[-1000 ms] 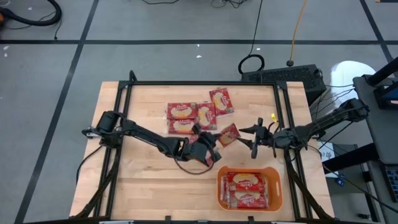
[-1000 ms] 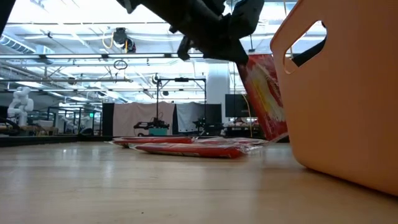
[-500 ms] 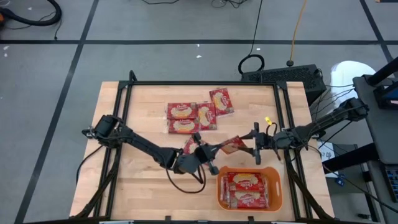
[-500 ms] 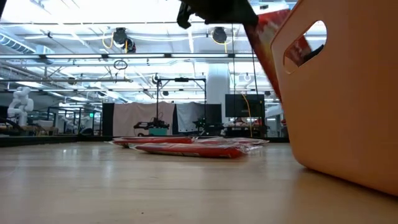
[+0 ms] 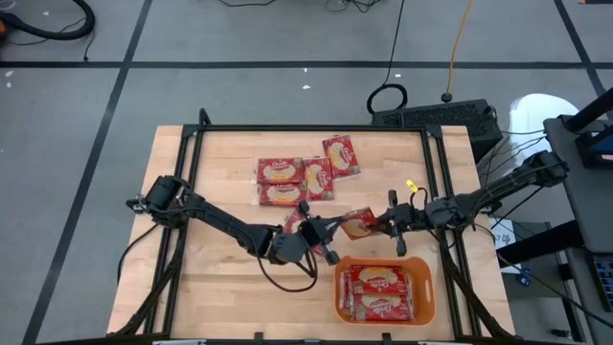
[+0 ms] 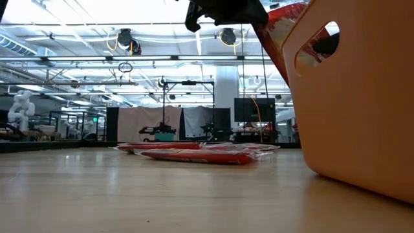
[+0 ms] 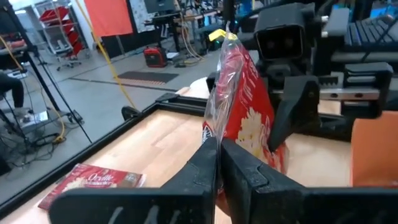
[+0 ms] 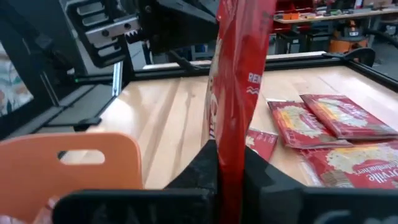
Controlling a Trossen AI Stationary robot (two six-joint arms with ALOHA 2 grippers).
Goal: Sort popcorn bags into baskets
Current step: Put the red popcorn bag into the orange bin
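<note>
One red popcorn bag hangs in the air between my two grippers, just beyond the far rim of the orange basket. My left gripper is shut on its left end and my right gripper on its right end. The basket holds two popcorn bags lying flat. Several more popcorn bags lie flat on the wooden table's far middle. The low view shows the held bag high above the table beside the basket wall. My left gripper pinches the bag's clear sealed edge between its two fingers, which reach in level from the table's left. The bag stands on edge, clear of the table. My right gripper pinches the opposite end of the bag between its two fingers, level from the table's right.
The black frame rails run along the table's left and right sides. Bare wood lies at the near left. The loose bags lie beyond and to the left of the held one.
My left gripper has carried the bag up and toward the table's near edge, clear of the table, to the right gripper. My right gripper, open a second ago, has shut on the bag's right end.
</note>
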